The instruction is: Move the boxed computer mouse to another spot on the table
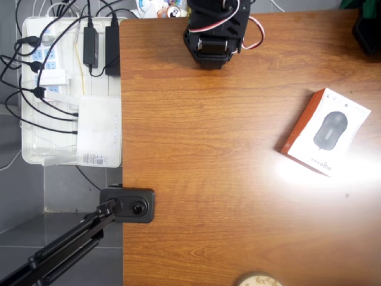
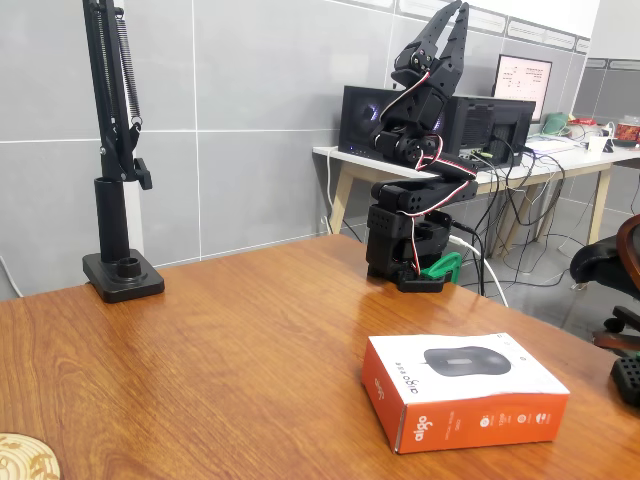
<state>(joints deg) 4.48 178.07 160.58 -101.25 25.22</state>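
Boxed computer mouse (image 2: 465, 390) lies flat on the table (image 2: 220, 340), untouched and well apart from the arm. Gripper (image 2: 447, 25) points upward, empty; whether its jaws are parted is hard to tell. Whole move left.

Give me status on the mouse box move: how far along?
Nothing looks done. The boxed computer mouse lies flat on the table, untouched. The arm is folded at its base, gripper raised and pointing up, well away from the box, holding nothing. Whether its fingers are parted is hard to tell. Left: reach, grasp, carry, set down elsewhere.
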